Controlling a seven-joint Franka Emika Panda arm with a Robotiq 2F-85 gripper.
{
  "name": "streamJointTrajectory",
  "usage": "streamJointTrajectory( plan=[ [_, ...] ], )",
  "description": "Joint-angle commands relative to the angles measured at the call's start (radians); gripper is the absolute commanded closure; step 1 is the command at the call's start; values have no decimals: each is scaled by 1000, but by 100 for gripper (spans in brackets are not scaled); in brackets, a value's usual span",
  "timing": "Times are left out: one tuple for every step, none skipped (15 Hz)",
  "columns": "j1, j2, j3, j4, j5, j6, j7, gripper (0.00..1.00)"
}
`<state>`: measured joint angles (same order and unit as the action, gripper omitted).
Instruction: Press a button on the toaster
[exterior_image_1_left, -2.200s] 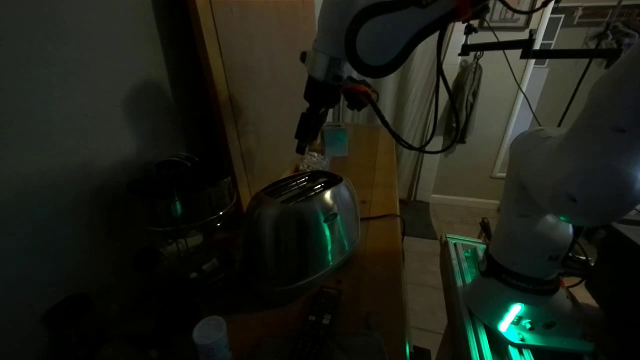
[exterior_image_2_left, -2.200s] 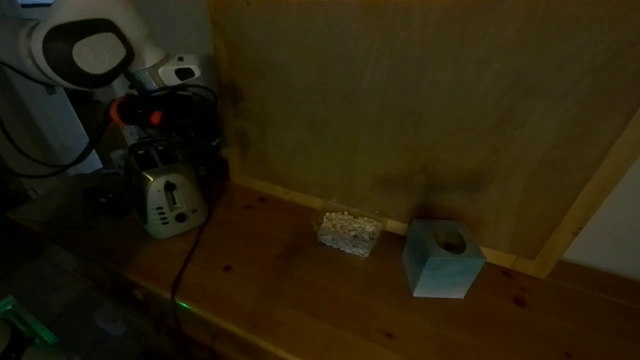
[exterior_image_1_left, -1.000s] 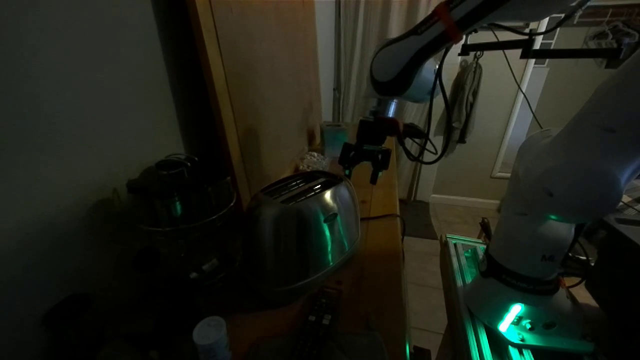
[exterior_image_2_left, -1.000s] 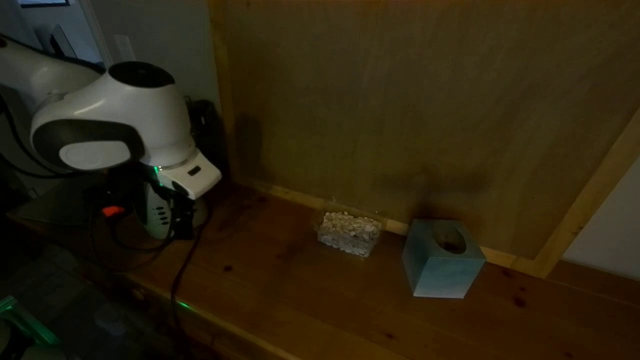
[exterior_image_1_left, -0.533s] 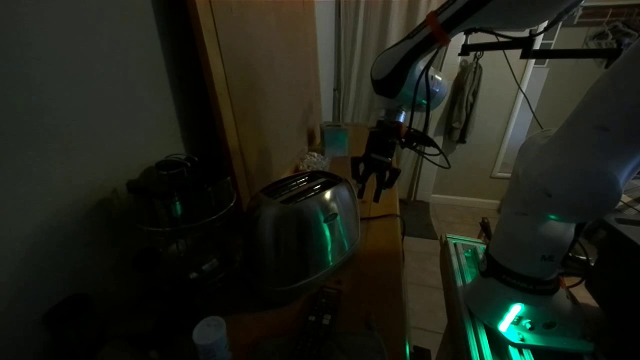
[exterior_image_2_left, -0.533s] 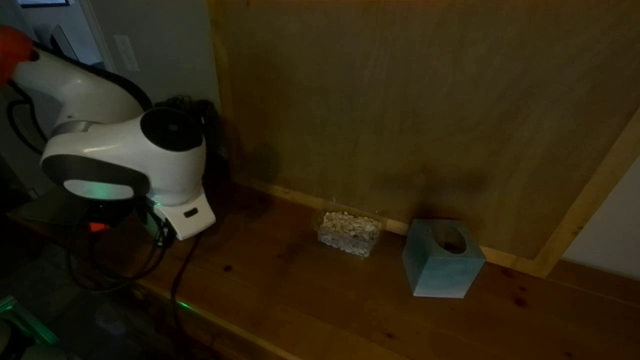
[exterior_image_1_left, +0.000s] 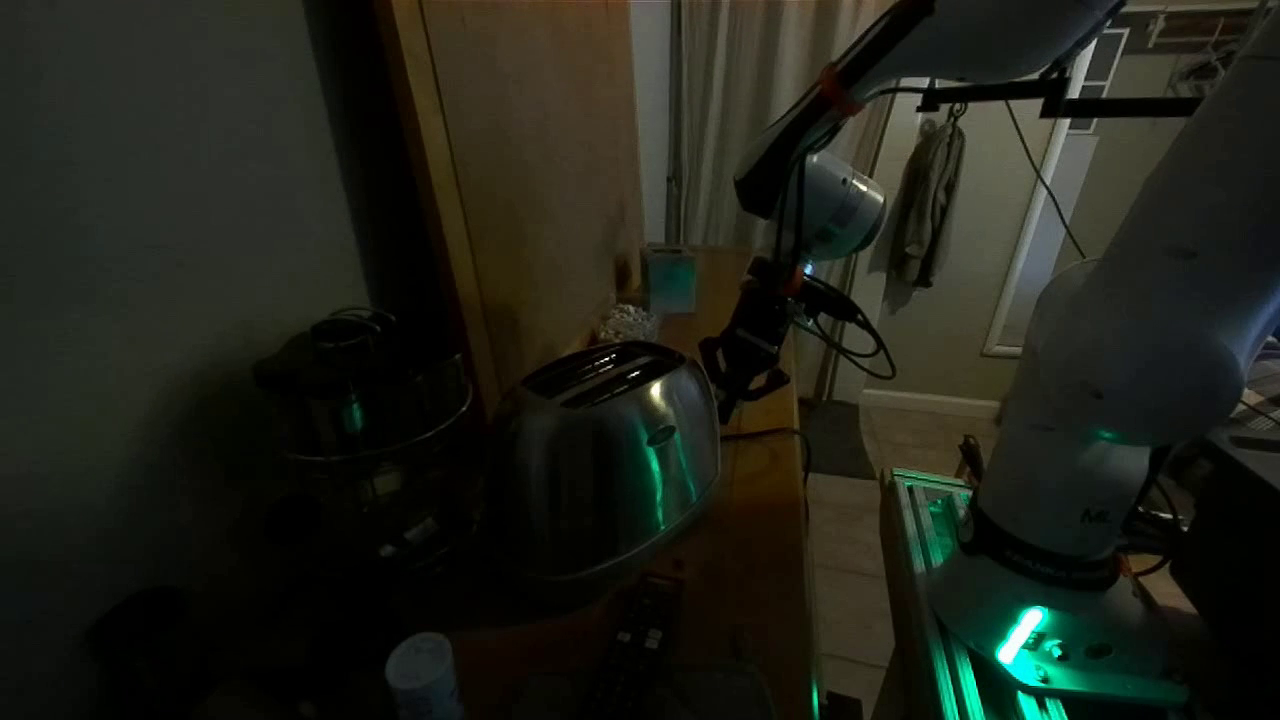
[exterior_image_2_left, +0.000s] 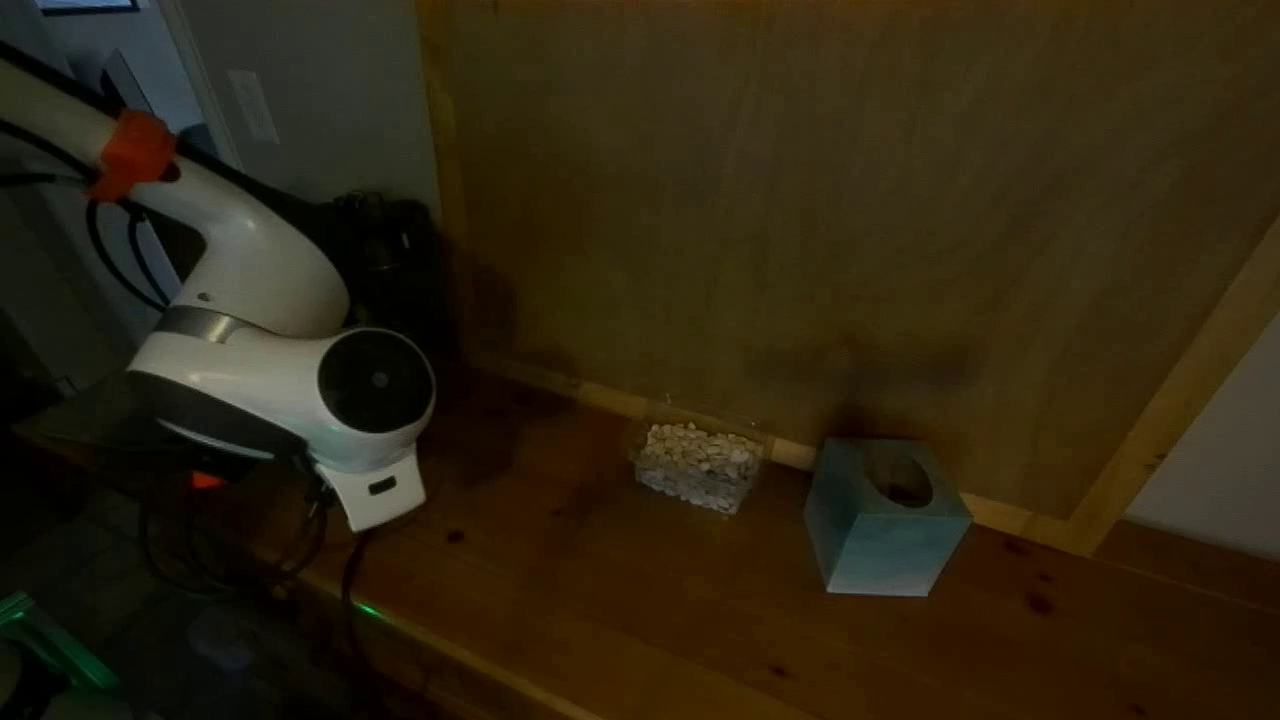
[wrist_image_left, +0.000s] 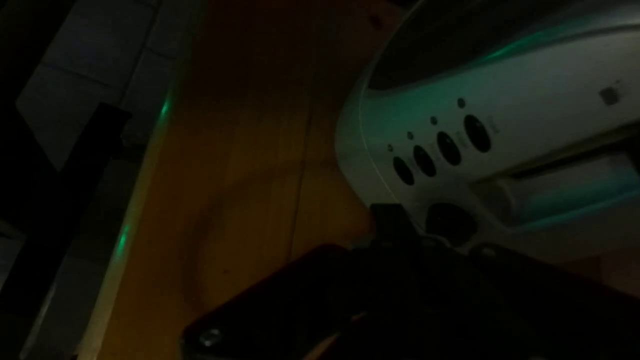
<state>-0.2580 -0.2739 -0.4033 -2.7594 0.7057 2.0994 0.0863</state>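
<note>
My jaws are closed, their two ends meeting in a single dark tip. I hold them slanted downward just beside the toaster, at the end of it that bears the pale panel. The toaster stands on the table between the front edge, the long one on the side of my base, and the back edge, along which a wooden board rises. In the wrist view that panel lies before me: a line of four dark oval buttons, a small dot by each, then a round dark dial and a long groove. The tip of my jaws shows in front of the foot of the panel, close by the dial and the lowest button; whether I touch the toaster I cannot tell.

In an exterior view my own white arm hides the toaster. Farther along the table, near the back edge, sits a clear box of pale chips, and past it a blue tissue box. A cord runs from beside the toaster and hangs over the front edge. On the side of the toaster away from my jaws, a dark remote lies close to it, and a white tub stands upright farther toward the back edge. A dark pot stands in deep shadow between the toaster and the wall.
</note>
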Motion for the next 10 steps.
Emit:
streamJointTrajectory(
  plan=[
    [-31,6,31,2,7,-7,-5,100],
    [-33,15,16,11,24,-38,-31,100],
    [-35,23,10,16,39,-58,-41,100],
    [-39,29,5,20,47,-82,-42,100],
    [-45,36,0,25,54,-107,-44,100],
    [-52,43,0,27,57,-120,-37,100],
    [-58,53,-5,32,65,-145,-37,100],
    [-65,62,-4,34,68,-154,-31,100],
    [-70,72,-4,38,75,-168,-30,100],
    [-73,84,-4,43,82,-180,-31,100]
  ],
)
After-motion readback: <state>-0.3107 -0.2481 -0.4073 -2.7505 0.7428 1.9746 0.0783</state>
